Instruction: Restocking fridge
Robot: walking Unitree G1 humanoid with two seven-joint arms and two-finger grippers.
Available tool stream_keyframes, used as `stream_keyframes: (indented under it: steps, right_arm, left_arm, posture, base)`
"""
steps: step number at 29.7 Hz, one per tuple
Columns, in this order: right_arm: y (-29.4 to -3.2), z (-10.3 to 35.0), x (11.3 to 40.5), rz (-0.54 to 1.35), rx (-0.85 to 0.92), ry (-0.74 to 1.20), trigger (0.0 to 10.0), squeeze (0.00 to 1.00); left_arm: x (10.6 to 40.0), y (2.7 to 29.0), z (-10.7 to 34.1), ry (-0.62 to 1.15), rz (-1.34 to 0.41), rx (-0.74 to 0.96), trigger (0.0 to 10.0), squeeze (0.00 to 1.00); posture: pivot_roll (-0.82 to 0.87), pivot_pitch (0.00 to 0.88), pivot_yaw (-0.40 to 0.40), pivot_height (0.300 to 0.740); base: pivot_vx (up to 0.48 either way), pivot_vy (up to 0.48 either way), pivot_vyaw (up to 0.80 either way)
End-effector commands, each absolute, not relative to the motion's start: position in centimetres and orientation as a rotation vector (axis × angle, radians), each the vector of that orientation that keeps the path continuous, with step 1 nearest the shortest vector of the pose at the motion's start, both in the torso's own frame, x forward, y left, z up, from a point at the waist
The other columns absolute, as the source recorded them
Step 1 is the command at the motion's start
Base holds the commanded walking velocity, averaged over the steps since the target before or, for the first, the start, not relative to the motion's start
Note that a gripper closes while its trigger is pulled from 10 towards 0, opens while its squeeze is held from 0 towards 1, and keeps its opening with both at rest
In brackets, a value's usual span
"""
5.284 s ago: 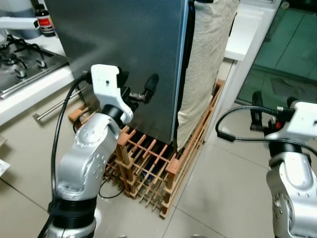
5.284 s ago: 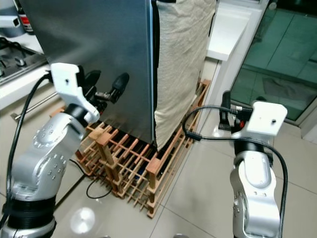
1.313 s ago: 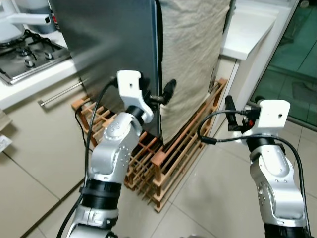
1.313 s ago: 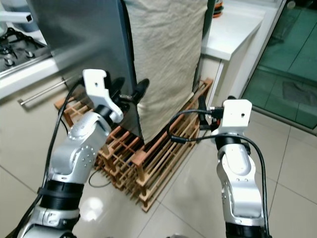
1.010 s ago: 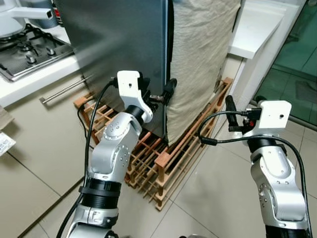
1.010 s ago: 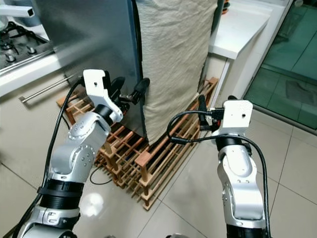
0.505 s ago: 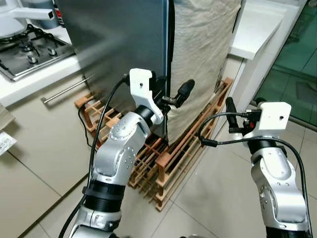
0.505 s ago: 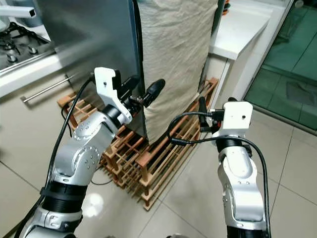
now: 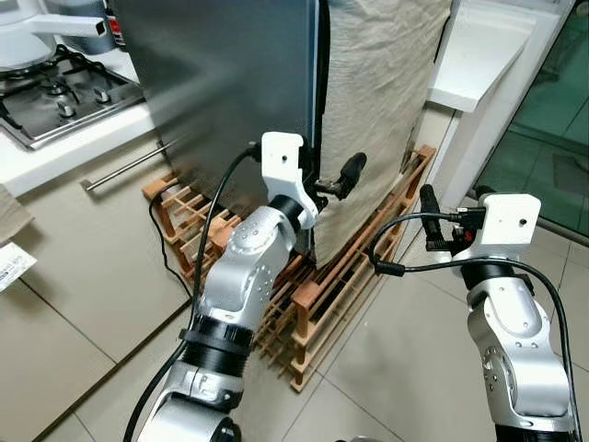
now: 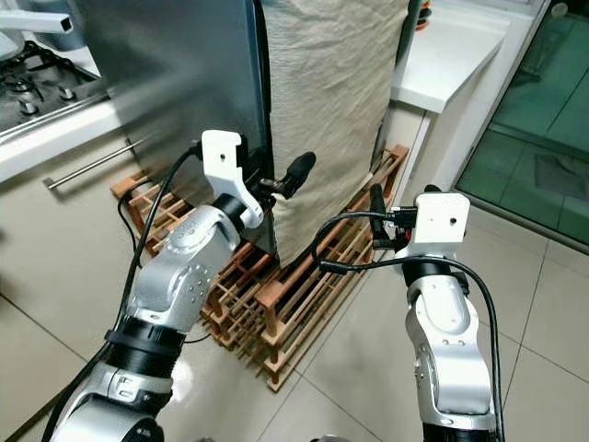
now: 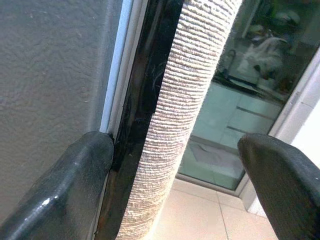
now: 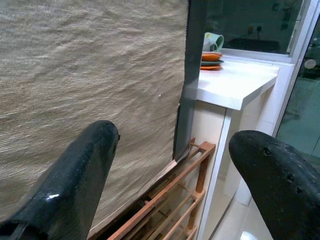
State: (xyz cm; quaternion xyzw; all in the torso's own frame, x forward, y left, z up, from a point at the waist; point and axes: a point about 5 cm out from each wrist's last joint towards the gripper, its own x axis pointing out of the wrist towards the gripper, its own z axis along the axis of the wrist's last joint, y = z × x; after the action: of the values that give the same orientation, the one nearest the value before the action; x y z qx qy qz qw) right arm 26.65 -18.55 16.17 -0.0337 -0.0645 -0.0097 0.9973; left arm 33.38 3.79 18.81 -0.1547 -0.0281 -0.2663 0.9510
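Kitchen fridge door (image 9: 230, 83) edge sits between the spread left gripper (image 9: 333, 180) fingers.

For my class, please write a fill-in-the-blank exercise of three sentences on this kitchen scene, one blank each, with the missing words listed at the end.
1. The left gripper reaches toward the front edge of the grey fridge door, and its fingers are ____.
2. A beige ____ hangs down the side of the fridge, beside that door.
3. The fridge stands on a low ____ rack made of slats.

Missing words: open; cloth; wooden
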Motion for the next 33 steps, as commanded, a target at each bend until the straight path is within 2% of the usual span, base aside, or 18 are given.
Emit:
stream_keyframes:
  steps: [1, 7, 8, 12, 13, 16, 23, 28, 33]
  right_arm:
    - [-18.8, 16.3, 26.5, -0.029, -0.077, -0.130, 10.0, 0.00]
    - [-18.7, 16.4, 26.4, -0.028, -0.078, -0.128, 10.0, 0.00]
    - [-18.7, 16.3, 26.5, -0.026, -0.079, -0.128, 10.0, 0.00]
    - [-18.7, 16.3, 26.5, -0.021, -0.080, -0.124, 10.0, 0.00]
    - [-18.8, 16.2, 26.4, -0.019, -0.082, -0.117, 10.0, 0.00]
    - [-19.0, 16.1, 26.3, -0.022, -0.083, -0.112, 10.0, 0.00]
    - [-18.8, 16.1, 26.4, -0.024, -0.079, -0.113, 10.0, 0.00]
    - [-18.8, 16.0, 26.6, -0.019, -0.078, -0.107, 10.0, 0.00]
    - [-18.7, 16.0, 26.8, -0.016, -0.077, -0.106, 10.0, 0.00]
  left_arm:
    - [34.1, 4.3, 19.0, -0.053, -0.484, -0.321, 10.0, 0.00]
    - [33.7, 2.8, 19.4, -0.065, -0.574, -0.342, 10.0, 0.00]
    - [33.0, 1.6, 19.8, -0.085, -0.691, -0.340, 10.0, 0.00]
    - [31.9, 0.3, 20.5, -0.125, -0.825, -0.330, 10.0, 0.00]
    - [30.9, -1.0, 21.2, -0.157, -0.944, -0.356, 10.0, 0.00]
    - [30.1, -2.7, 22.3, -0.192, -1.054, -0.425, 10.0, 0.00]
    - [28.6, -4.7, 23.3, -0.218, -1.206, -0.513, 10.0, 0.00]
    - [27.8, -5.2, 23.6, -0.210, -1.297, -0.566, 10.0, 0.00]
    - [27.7, -5.2, 23.5, -0.201, -1.316, -0.568, 10.0, 0.00]
  posture:
    - [-0.23, 0.000, 0.023, 0.740]
    - [-0.23, 0.000, 0.021, 0.740]
    - [-0.23, 0.000, 0.021, 0.740]
    - [-0.23, 0.000, 0.021, 0.740]
    - [-0.23, 0.000, 0.018, 0.740]
    - [-0.23, 0.000, 0.019, 0.740]
    - [-0.24, 0.000, 0.025, 0.740]
    - [-0.24, 0.000, 0.021, 0.740]
    - [-0.23, 0.000, 0.022, 0.740]
  base:
    - [0.000, 0.000, 0.00]
    - [0.000, 0.000, 0.00]
    - [0.000, 0.000, 0.00]
    - [0.000, 0.000, 0.00]
    - [0.000, 0.000, 0.00]
    - [0.000, 0.000, 0.00]
    - [0.000, 0.000, 0.00]
    - [0.000, 0.000, 0.00]
    - [0.000, 0.000, 0.00]
